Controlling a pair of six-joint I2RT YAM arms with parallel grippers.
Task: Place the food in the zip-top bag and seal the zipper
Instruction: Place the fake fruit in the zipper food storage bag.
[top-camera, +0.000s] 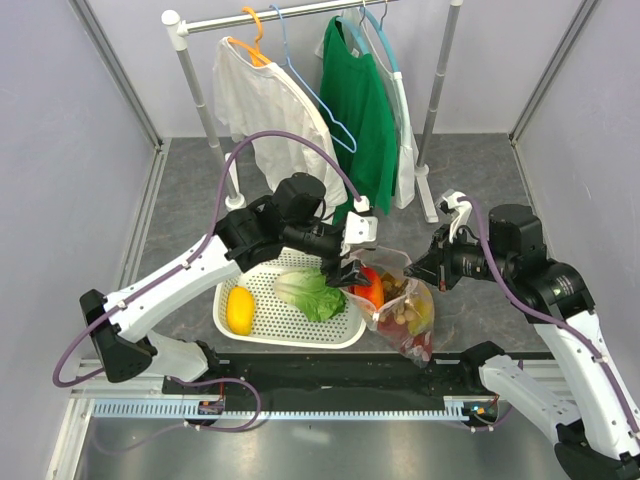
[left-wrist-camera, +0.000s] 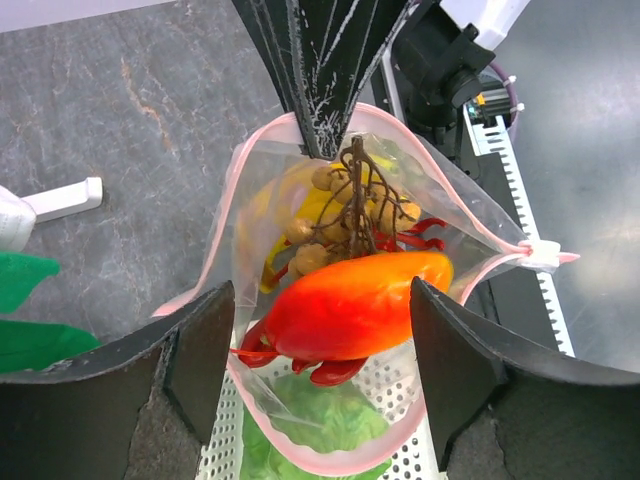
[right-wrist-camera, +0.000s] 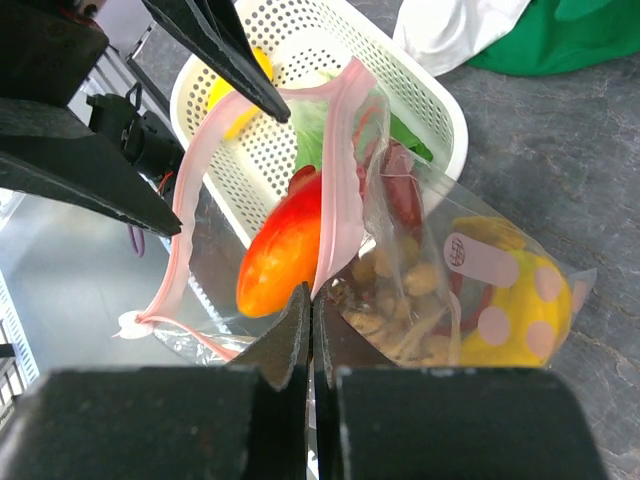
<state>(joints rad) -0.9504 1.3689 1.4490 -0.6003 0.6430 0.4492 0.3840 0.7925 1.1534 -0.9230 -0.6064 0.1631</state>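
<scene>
The clear zip-top bag (top-camera: 408, 310) hangs open at the basket's right end. My right gripper (top-camera: 416, 272) is shut on its pink zipper strip (right-wrist-camera: 340, 200), seen up close in the right wrist view (right-wrist-camera: 312, 296). My left gripper (top-camera: 350, 272) is open above the bag's mouth, its jaws (left-wrist-camera: 320, 290) wide on either side of the red-yellow mango (left-wrist-camera: 350, 300), which lies in the mouth. Below it in the bag are the brown longan bunch (left-wrist-camera: 350, 215), the banana (left-wrist-camera: 290, 200) and the red lobster (left-wrist-camera: 332, 372). The lemon (top-camera: 240, 310) and the lettuce (top-camera: 310, 293) lie in the basket.
The white perforated basket (top-camera: 290, 336) sits in front of the left arm. A clothes rack behind holds a white shirt (top-camera: 260, 110) and a green shirt (top-camera: 355, 100). A black rail (top-camera: 330, 375) runs along the near edge. Walls close in both sides.
</scene>
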